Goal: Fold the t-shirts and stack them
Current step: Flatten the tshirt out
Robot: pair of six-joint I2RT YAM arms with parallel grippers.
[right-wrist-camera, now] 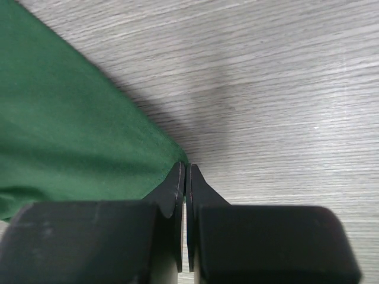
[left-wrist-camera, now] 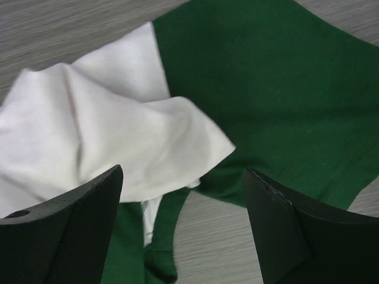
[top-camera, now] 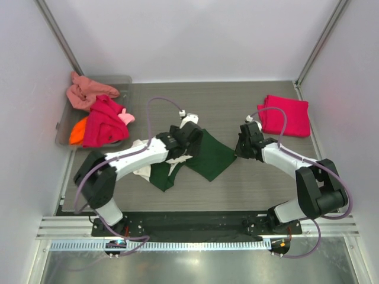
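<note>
Table (top-camera: pixel 249 189): tray (top-camera: pixel 61 127) at far-left corner, heap of t-shirts (top-camera: pixel 100 118) in it. Folded t-shirt (top-camera: pixel 285 115) at far-right corner. Crumpled t-shirt (top-camera: pixel 204 155) mid-table, slightly left.

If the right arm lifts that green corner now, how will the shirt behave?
Likely floppy: the green-and-white shirt lies rumpled in soft folds, so it should drape and trail. The right gripper seems shut on just the corner tip, so it may slip.

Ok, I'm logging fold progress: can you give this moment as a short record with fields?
current shirt: green-and-white shirt, mid-table, crumpled
left hand: open, over that shirt
right hand: shut at its green corner; grip unclear
done: crimson shirt, folded, far right
waiting: shirt pile in tray, far left
</note>
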